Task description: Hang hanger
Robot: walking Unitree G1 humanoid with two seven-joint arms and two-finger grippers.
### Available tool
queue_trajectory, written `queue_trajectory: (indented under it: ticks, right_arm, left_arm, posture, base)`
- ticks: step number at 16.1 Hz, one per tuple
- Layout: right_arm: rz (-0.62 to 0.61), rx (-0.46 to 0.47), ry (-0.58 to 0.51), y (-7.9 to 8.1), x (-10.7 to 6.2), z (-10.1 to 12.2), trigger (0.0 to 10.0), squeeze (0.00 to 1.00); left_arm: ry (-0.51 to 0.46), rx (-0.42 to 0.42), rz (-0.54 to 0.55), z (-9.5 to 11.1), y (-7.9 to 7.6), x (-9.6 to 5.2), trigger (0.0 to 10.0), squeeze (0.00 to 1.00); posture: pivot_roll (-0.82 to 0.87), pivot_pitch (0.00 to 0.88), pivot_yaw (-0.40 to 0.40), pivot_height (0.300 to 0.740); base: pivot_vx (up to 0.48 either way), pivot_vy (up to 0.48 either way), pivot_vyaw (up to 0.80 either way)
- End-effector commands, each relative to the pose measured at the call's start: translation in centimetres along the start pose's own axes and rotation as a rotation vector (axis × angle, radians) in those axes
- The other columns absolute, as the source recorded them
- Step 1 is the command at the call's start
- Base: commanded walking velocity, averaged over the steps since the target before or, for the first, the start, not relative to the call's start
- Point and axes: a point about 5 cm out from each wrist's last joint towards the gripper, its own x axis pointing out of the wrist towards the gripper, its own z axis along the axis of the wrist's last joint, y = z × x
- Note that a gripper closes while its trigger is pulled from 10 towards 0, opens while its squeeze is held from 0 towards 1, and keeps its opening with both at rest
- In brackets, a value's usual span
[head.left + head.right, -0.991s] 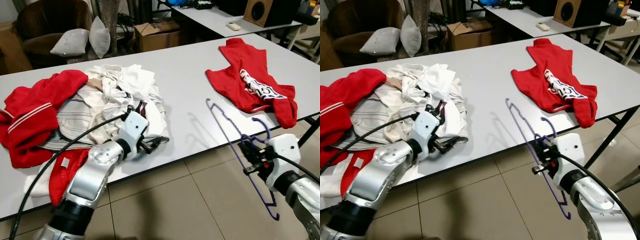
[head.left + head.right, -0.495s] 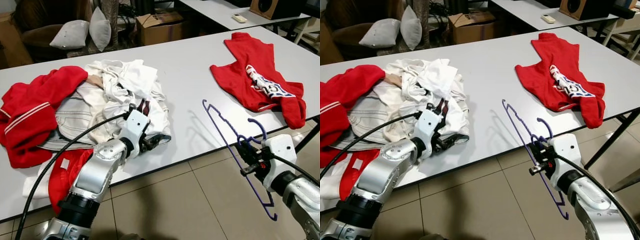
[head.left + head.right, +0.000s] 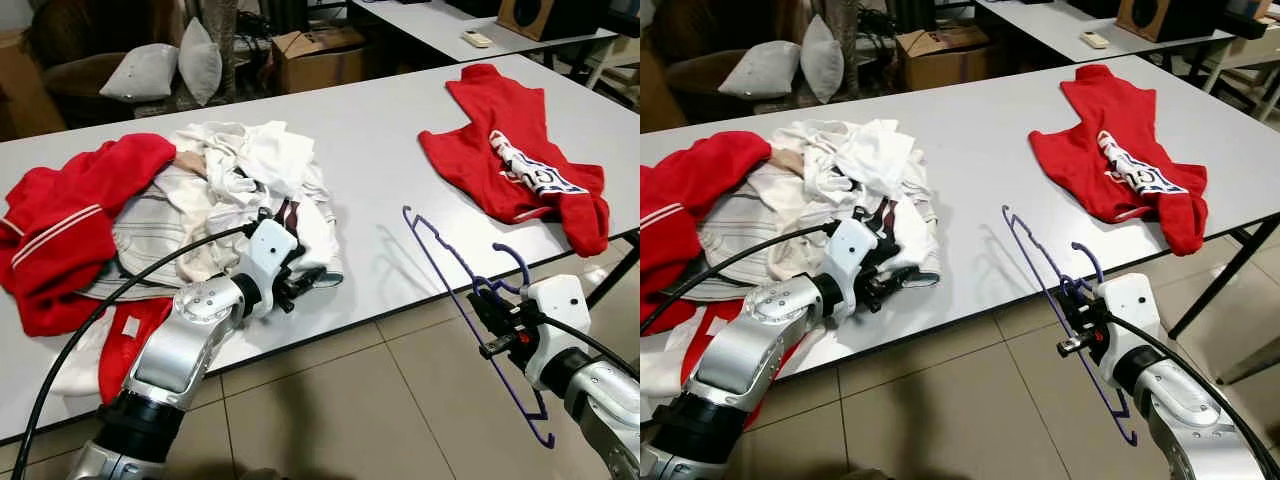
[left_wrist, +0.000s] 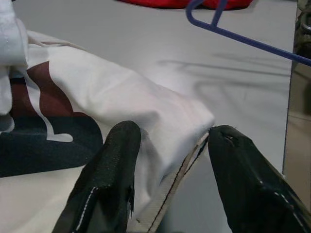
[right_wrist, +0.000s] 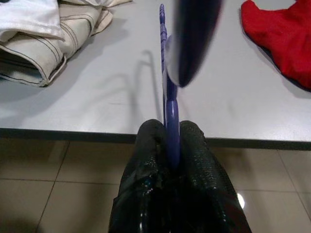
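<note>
Right gripper (image 3: pixel 487 322) was clamped on the purple hanger (image 3: pixel 462 290), held tilted in the air just off the table (image 3: pixel 370 170) edge, beside the red shirt (image 3: pixel 515 165). Left gripper (image 4: pixel 170 160) had its fingers apart around a fold of the white garment (image 4: pixel 121 111) in the clothes pile (image 3: pixel 230 200). Risks: thin hanger could twist or slip in the pinch; its long end might snag the table edge; left could drag the pile off.

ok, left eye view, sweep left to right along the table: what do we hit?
red garment → pile of white clothes with the left gripper at its near edge, fingers open around a white fold → purple hanger clamped in the right gripper → red jersey
</note>
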Motion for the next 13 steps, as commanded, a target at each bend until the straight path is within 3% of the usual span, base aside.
queue_trajectory:
  ticks: [1, 4, 6, 7, 8, 9, 13]
  right_arm:
    - [0.0, -0.019, -0.014, 0.0, -0.1, 0.3, 10.0, 0.0]
    - [0.004, -0.023, -0.014, 0.2, 0.0, 0.2, 10.0, 0.0]
    - [0.002, -0.024, -0.013, 0.3, -0.1, 0.2, 10.0, 0.0]
    - [0.001, -0.022, -0.014, 0.3, -0.2, 0.1, 10.0, 0.0]
    - [0.0, -0.021, -0.013, 0.4, -0.3, 0.1, 10.0, 0.0]
    - [0.001, -0.021, -0.012, 0.4, -0.3, 0.1, 10.0, 0.0]
    - [0.011, -0.023, -0.008, 0.6, -0.2, 0.0, 10.0, 0.0]
  left_arm:
    - [0.002, 0.005, 0.006, -0.1, 0.2, -0.1, 10.0, 0.0]
    - [0.05, 0.012, 0.083, -0.6, 0.9, 0.7, 10.0, 0.0]
    - [0.064, 0.035, 0.113, -0.8, 1.2, 1.0, 7.6, 0.0]
    - [0.037, 0.011, 0.107, -0.4, 1.1, 1.1, 3.5, 0.0]
    - [0.004, -0.015, 0.086, -0.1, 0.9, 1.1, 0.8, 0.0]
    - [-0.006, -0.017, 0.076, 0.0, 0.8, 1.1, 0.2, 0.0]
    - [-0.039, -0.054, 0.044, 0.3, 0.3, 0.9, 0.0, 0.0]
  posture:
    - [0.03, 0.0, 0.06, 0.74]
    - [0.03, 0.0, 0.067, 0.74]
    - [0.02, 0.0, 0.071, 0.74]
    - [0.02, 0.0, 0.074, 0.74]
    - [0.02, 0.0, 0.074, 0.74]
    - [0.02, 0.0, 0.073, 0.74]
    - [0.03, 0.0, 0.068, 0.74]
  base:
    - [0.0, 0.0, 0.0]
    - [0.0, 0.0, 0.0]
    - [0.0, 0.0, 0.0]
    - [0.0, 0.0, 0.0]
    - [0.0, 0.0, 0.0]
    - [0.0, 0.0, 0.0]
    - [0.0, 0.0, 0.0]
